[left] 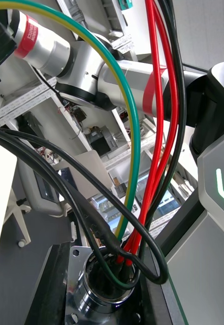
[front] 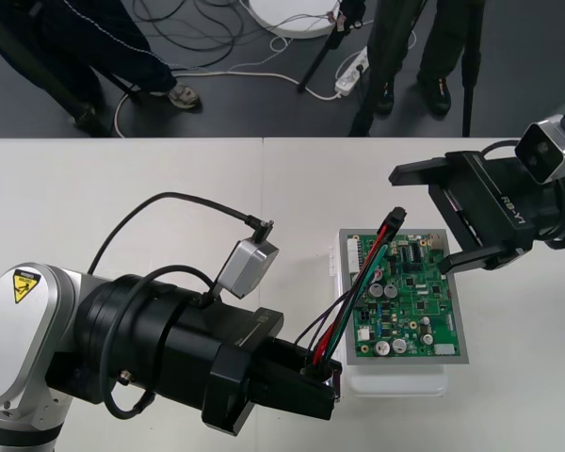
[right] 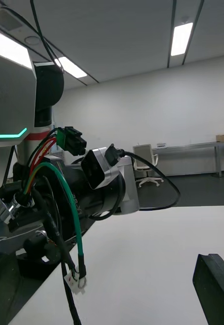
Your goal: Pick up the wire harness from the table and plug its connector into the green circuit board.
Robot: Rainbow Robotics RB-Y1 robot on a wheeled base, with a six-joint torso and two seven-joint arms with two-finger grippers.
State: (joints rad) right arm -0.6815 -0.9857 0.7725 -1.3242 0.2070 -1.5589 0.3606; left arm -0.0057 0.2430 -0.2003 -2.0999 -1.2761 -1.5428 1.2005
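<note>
Pale table (front: 122,169) carries the green circuit board (front: 414,297) right of centre. At bottom centre the left gripper (front: 322,377) clamps the wire harness (front: 360,281) by its round metal fitting (left: 101,289), raising the plug (front: 396,217) over the board's upper edge, probably for the spread-open right gripper (front: 447,218).

Harness (front: 358,282) held by L gripper (front: 322,379), plug (front: 395,218) up over board (front: 416,294); R gripper (front: 420,218) spread wide, just by plug.
</note>
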